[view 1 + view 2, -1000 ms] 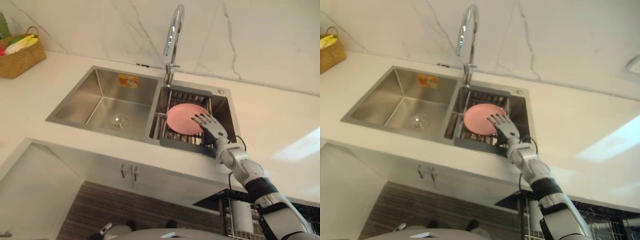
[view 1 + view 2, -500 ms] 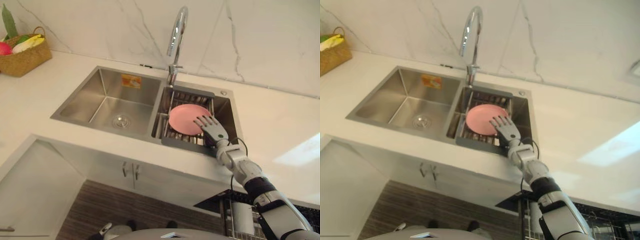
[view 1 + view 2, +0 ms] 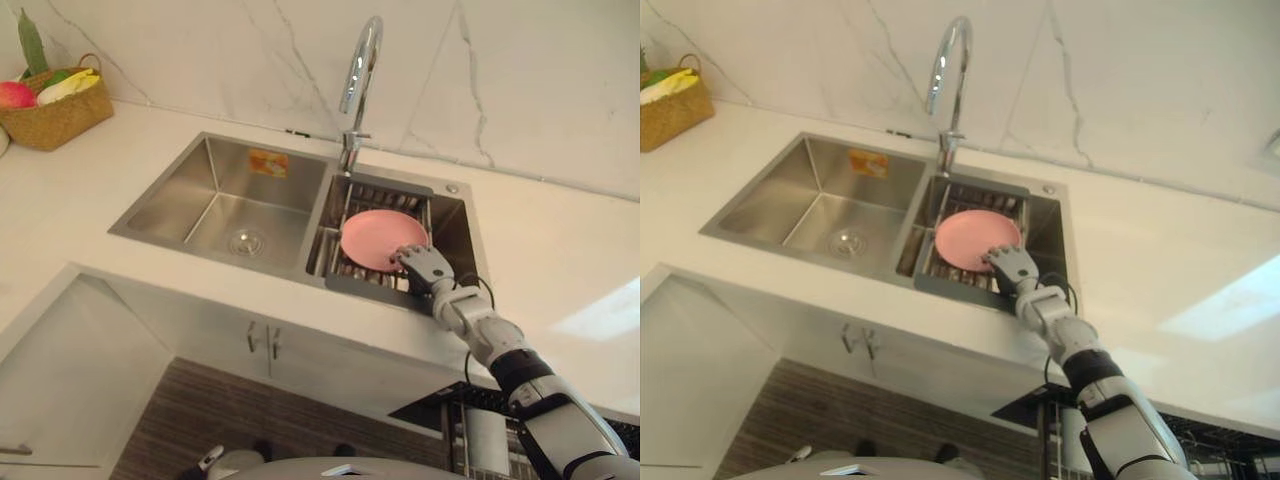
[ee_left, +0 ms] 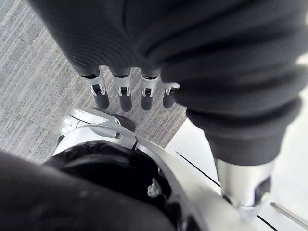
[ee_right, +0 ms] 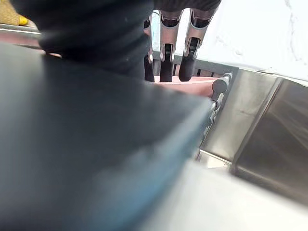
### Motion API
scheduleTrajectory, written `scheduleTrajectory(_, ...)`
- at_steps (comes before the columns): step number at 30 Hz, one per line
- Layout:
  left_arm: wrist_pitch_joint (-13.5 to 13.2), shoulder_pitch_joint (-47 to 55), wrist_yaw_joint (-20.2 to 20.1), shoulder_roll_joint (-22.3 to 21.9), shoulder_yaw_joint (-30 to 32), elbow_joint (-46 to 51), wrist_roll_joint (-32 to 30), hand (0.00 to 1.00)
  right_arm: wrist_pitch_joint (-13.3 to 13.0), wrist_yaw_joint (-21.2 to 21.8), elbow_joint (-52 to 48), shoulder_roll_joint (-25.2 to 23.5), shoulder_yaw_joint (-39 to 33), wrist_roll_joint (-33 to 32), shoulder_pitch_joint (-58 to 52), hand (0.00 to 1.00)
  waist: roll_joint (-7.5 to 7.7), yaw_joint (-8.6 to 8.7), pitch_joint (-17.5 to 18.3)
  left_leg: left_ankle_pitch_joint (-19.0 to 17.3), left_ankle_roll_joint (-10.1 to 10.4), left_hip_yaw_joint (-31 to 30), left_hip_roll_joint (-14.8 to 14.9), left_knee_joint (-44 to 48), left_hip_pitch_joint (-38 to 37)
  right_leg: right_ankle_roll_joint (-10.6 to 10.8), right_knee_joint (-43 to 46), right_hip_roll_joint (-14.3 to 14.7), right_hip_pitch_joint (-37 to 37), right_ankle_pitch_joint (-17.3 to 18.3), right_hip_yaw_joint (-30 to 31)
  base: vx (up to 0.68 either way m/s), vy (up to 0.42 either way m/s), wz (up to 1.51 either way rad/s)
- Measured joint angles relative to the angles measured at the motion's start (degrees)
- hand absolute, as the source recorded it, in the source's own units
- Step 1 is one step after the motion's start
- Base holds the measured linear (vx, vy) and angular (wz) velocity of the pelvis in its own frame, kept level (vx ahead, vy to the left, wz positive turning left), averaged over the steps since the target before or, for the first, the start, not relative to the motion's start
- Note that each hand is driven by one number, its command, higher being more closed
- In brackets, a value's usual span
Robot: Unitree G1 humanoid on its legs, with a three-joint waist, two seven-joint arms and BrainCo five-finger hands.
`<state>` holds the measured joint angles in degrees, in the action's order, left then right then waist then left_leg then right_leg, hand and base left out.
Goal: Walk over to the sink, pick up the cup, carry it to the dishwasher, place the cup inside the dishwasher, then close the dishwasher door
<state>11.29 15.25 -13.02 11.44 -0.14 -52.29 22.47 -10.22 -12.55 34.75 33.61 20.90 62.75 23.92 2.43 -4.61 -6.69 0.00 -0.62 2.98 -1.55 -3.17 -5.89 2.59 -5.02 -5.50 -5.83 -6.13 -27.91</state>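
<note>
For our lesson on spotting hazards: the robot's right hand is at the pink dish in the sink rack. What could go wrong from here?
1. The right hand meets only the near edge of the pink dish, so the dish may slip when lifted.
2. The dish lies in a wire rack near the tap; a careless lift could knock either.

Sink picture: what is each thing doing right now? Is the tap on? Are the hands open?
Faucet, off, no water running.
Pink plate, lying on the rack in the right basin.
Right hand, closing, fingertips on the plate's near edge.
Left hand, open, hanging over the floor.
Cupboard doors under the sink, shut.
Basket, upright on the counter, holding food.
</note>
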Motion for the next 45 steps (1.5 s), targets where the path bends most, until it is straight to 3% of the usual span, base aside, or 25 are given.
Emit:
scheduleTrajectory(6, -0.14, 0.00, 0.01, -0.09, -0.04, 0.05, -0.10, 0.00, -2.14, -0.03, 0.04, 0.92, 1.51, 0.10, 1.00, 1.00, -0.20, 0.09, -0.23, 0.00, 0.00, 0.00, 0.03, 0.02, 0.00, 0.02, 0.00, 0.03, 0.00, 0.04, -0.01, 0.04, 0.034, 0.00)
scheduleTrajectory(21, -0.24, 0.02, 0.09, -0.12, -0.09, 0.30, -0.06, 0.00, -3.41, -1.11, -0.37, 1.34, 1.51, -0.58, 1.00, 1.00, -0.36, 0.18, -0.56, -0.30, -0.07, 0.59, 0.14, 0.07, -0.18, 0.05, 0.00, 0.14, 0.00, 0.09, 0.62, 0.01, 0.009, -0.01)
scheduleTrajectory(30, -0.19, 0.31, 0.12, -0.69, -0.01, 1.38, -0.08, 0.00, -4.60, -11.76, -7.25, 3.88, 1.12, -1.61, 2.07, 1.00, -1.22, 0.40, -1.24, -0.72, 0.09, 1.87, 0.88, 0.21, -0.34, -0.48, 0.06, 0.97, 0.63, -0.07, 2.18, 0.05, 0.011, -0.08)
scheduleTrajectory(40, -0.52, 0.93, 0.12, -0.75, 0.01, 1.79, -0.19, 0.00, -6.26, -18.66, -15.31, 6.89, 0.00, -1.85, 4.46, 1.00, -1.19, 1.29, -1.24, -0.71, -0.02, 2.53, 0.88, 0.16, -1.17, -0.46, 0.10, 1.06, 0.71, -0.05, 3.14, 0.05, 0.018, -0.05)
scheduleTrajectory(45, -0.67, 0.93, 0.12, -0.78, 0.01, 1.75, -0.18, 0.00, -7.15, -18.80, -16.29, 6.92, -3.08, -2.11, 4.59, 1.00, -0.95, 1.17, -1.17, -0.96, 0.18, 3.35, 0.93, 0.07, -1.12, -0.67, 0.00, 1.14, 1.04, -0.22, 3.94, -0.01, 0.021, -0.06)
